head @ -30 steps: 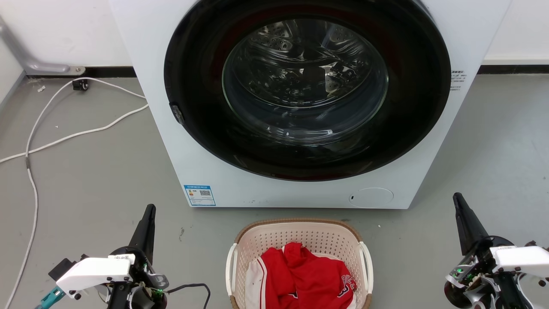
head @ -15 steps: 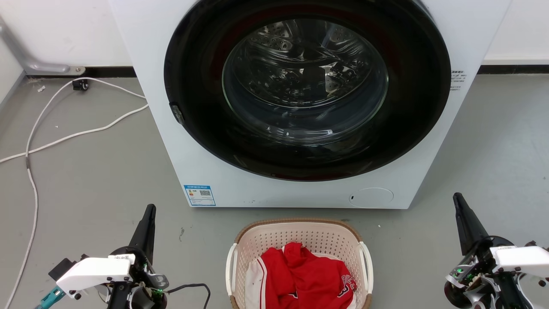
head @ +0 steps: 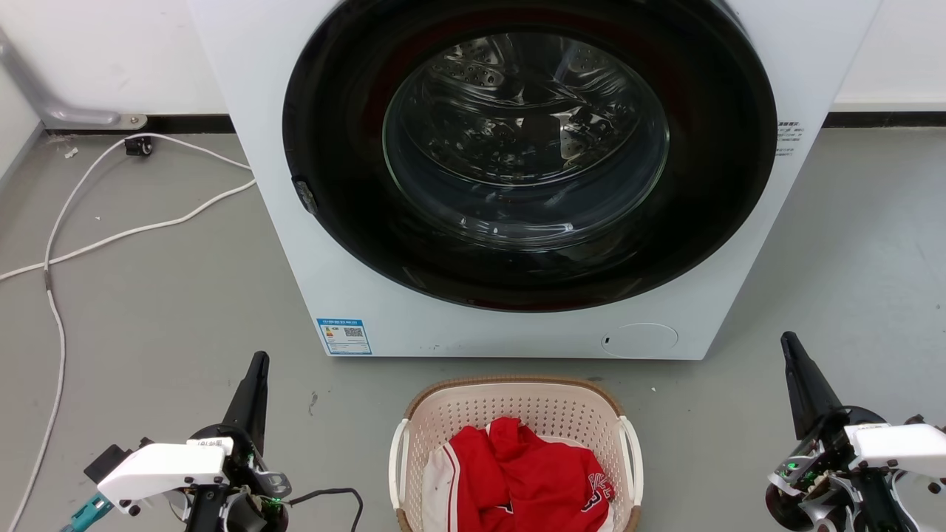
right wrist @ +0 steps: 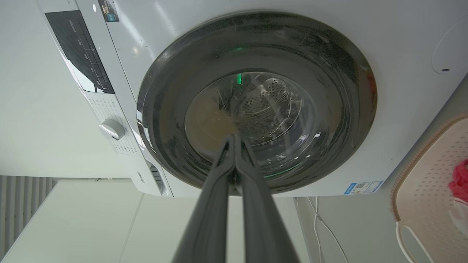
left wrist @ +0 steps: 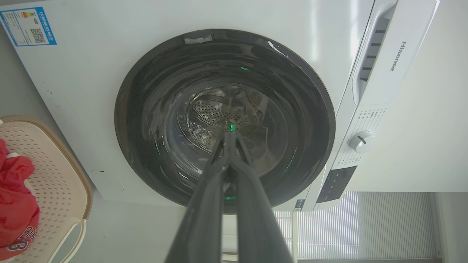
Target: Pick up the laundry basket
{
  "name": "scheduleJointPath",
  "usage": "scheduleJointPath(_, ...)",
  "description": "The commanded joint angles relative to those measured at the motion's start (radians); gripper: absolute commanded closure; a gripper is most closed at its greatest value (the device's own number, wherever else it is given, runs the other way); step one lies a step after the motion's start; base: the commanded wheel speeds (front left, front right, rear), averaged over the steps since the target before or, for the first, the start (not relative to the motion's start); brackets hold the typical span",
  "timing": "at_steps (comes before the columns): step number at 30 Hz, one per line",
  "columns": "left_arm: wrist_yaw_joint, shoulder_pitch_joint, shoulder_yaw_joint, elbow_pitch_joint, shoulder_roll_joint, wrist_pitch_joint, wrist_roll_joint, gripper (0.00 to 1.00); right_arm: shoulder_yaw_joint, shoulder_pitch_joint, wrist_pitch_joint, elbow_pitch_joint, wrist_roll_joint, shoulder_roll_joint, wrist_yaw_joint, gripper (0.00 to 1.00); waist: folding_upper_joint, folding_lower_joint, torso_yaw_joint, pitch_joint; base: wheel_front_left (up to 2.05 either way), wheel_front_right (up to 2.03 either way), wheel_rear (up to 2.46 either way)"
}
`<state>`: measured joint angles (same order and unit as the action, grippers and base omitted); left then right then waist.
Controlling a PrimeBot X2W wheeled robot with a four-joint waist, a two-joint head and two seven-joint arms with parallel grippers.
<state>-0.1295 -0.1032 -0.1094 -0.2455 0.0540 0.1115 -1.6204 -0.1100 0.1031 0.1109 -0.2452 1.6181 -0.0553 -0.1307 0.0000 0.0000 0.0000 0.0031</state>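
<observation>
Left gripper (head: 258,363) fingers pressed together, empty. Right gripper (head: 788,343) same, tips meeting. Both point toward the washing machine (head: 414,332), parked well apart from the laundry basket (head: 517,410), which sits on the floor (head: 148,310) between them, near the washer's front. Red shirt (head: 532,473) inside. Side handles (head: 397,458) face each arm, likely the grab points. Reach not yet begun.

Cream perforated laundry basket (head: 517,414), brown rim

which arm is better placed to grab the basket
Left, narrowly: the left gripper sits slightly nearer the basket than the right gripper. Both are shut, flanking it, so likely each takes its own side.
</observation>
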Motion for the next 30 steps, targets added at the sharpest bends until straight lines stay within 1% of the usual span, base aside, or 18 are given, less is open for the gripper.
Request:
scheduleJointPath(1,-0.004,-0.011,-0.004,-0.001,-0.001,0.002,0.008,1.0,-0.002,0.011,0.004,-0.001,-0.005,0.003,0.0,1.0,0.0,0.0,0.0,0.0,0.0,0.0,0.0)
scheduleJointPath(27,-0.004,-0.011,-0.005,-0.001,-0.002,0.004,0.006,1.0,-0.003,0.011,0.005,-0.001,-0.007,0.004,0.0,1.0,0.0,0.0,0.0,0.0,0.0,0.0,0.0)
scheduleJointPath(28,0.0,0.001,-0.001,-0.003,-0.001,0.0,0.006,0.0,-0.001,-0.001,0.001,-0.003,0.0,0.001,0.0,0.0,0.0,0.0,0.0,0.0,0.0,0.0,0.0)
scheduleJointPath(30,0.001,0.014,0.001,-0.018,-0.004,-0.001,0.006,0.0,0.0,-0.015,0.0,-0.018,0.0,0.003,0.0,0.0,0.0,0.0,0.0,0.0,0.0,0.0,0.0)
